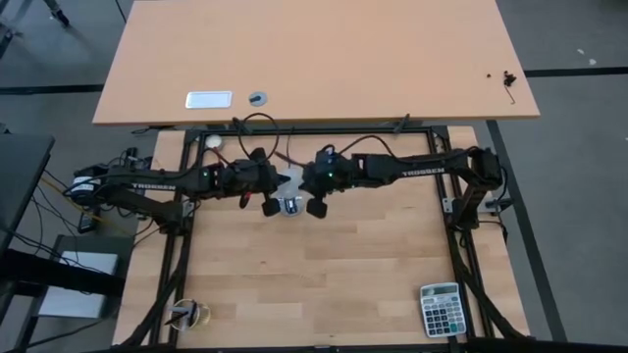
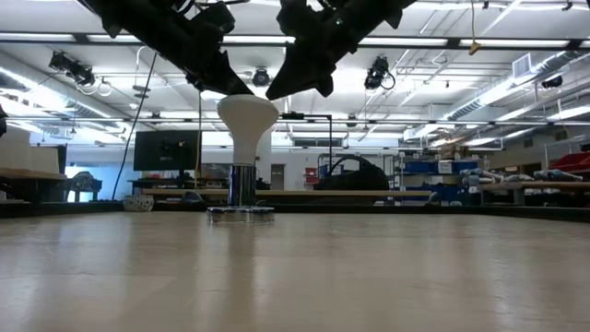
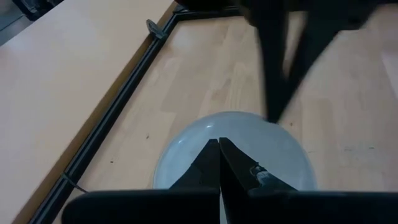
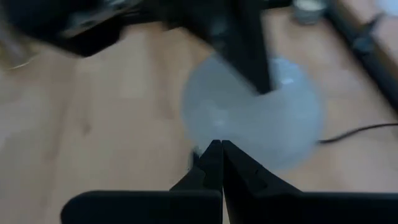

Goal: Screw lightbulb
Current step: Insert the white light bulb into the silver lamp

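The white lightbulb (image 2: 246, 115) stands upright, wide face up, with its narrow base (image 2: 241, 184) in the flat socket disc (image 2: 240, 214) on the table. It shows from above in the high view (image 1: 291, 205). My left gripper (image 1: 272, 205) is shut and hovers at the bulb's left. Its tip reaches the edge of the bulb's face (image 2: 232, 92), and its wrist view looks down on that face (image 3: 249, 134). My right gripper (image 1: 316, 206) is shut just right of the bulb and a little above it (image 2: 297, 88). The round face also shows in the right wrist view (image 4: 280, 118). My left gripper's shut fingertips (image 3: 219, 149) are at the rim of the bulb's wide face (image 2: 230, 98), coming down at a slant from the table's left. I cannot tell whether they touch it. My right gripper touches nothing.
A calculator (image 1: 440, 309) lies at the near right corner. A small object (image 1: 186, 314) sits at the near left, and a tiny white ball (image 1: 213, 141) at the far left. Black frame rails (image 1: 179, 245) edge the table. A second tabletop (image 1: 314, 59) lies beyond.
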Available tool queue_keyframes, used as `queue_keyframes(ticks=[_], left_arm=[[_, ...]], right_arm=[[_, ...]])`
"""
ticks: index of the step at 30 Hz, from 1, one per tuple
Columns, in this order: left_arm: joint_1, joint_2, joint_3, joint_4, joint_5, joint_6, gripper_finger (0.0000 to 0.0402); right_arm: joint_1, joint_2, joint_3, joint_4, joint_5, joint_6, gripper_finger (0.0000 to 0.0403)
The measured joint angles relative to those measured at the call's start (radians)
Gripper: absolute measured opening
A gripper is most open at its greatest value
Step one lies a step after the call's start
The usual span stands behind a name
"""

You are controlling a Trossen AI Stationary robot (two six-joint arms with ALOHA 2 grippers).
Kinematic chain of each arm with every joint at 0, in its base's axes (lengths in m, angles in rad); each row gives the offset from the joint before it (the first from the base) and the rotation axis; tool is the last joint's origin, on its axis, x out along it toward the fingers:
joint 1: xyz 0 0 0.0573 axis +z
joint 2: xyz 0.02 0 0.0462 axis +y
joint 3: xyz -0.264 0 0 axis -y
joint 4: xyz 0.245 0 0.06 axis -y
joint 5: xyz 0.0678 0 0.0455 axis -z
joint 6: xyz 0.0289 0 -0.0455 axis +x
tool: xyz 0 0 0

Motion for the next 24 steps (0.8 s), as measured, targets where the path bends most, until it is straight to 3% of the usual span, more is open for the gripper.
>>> queue_keyframes(ticks=[10, 24], left_arm=[[0.000, 0.000, 0.000, 0.002, 0.006, 0.000, 0.0000], [-0.001, 0.000, 0.000, -0.002, 0.012, 0.000, 0.0000]], right_arm=[[-0.067, 0.001, 0.000, 0.023, 0.044, -0.011, 0.0009], [-0.052, 0.031, 0.005, 0.008, -0.019, 0.011, 0.0009]])
